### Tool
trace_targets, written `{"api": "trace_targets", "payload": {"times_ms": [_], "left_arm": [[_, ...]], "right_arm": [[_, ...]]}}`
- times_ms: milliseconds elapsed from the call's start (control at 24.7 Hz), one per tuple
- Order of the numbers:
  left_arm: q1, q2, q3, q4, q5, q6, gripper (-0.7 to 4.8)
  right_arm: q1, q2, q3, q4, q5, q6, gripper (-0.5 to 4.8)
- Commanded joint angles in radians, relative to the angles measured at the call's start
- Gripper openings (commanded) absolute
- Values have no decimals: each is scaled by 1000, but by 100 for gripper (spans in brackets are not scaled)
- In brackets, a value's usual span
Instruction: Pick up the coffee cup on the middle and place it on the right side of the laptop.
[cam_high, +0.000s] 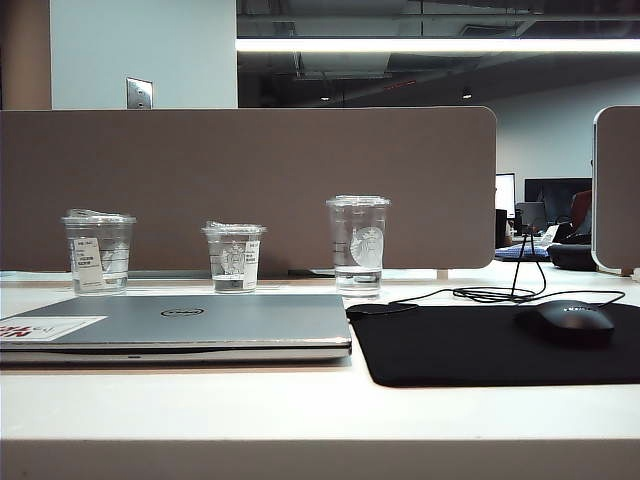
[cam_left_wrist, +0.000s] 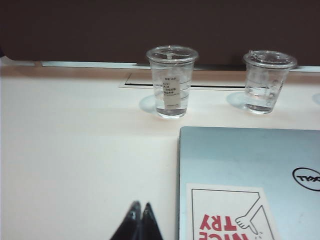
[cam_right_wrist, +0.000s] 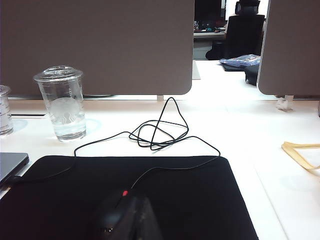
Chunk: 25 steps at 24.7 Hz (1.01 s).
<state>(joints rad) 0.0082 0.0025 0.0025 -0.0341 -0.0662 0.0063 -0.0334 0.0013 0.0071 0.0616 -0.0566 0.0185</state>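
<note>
Laptop (cam_high: 180, 325) nearest; coffee cup (cam_high: 234, 257) beyond, untouched. Left gripper (cam_left_wrist: 140, 220) closed, empty, near-left. Right gripper (cam_right_wrist: 131, 220) over mouse pad (cam_right_wrist: 150, 200), jaws closed.

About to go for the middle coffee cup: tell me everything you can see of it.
The coffee cup is short, clear plastic, sealed by a wrinkled film lid, with a white printed label and a faint round logo. A little clear liquid sits at its bottom. It stands upright on the white table, just behind the laptop, between two other cups, apart from both. Nothing touches it.
</note>
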Motion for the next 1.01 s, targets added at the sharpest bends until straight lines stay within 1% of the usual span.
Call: {"api": "trace_targets", "payload": {"times_ms": [41,324,486,527,567,608,648,770,892,1013], "left_arm": [[-3,0,4,29,26,-41,-5],[-3,0,6,35,26,-41,-5],[-3,1,62,5,25,-50,-5],[-3,2,87,-5,24,-53,-5],[-3,16,155,-33,21,-57,-5],[-3,29,190,-44,22,-61,-5],[-3,80,272,-68,26,-60,-5],[-3,193,393,-106,39,-58,-5],[-3,322,498,-123,105,-56,-5],[-3,443,588,-122,184,-29,-5]], "right_arm": [[0,-2,-4,17,2,4,-5],[1,-2,-4,16,1,5,-5],[5,-2,5,44,-13,16,-6],[8,-2,13,63,-12,29,-6],[19,3,45,98,12,51,-6],[24,8,67,98,27,71,-6],[34,33,126,95,63,120,-6],[39,104,228,92,63,132,-6],[39,208,343,87,55,131,-6],[39,331,465,66,53,129,-6]]}}
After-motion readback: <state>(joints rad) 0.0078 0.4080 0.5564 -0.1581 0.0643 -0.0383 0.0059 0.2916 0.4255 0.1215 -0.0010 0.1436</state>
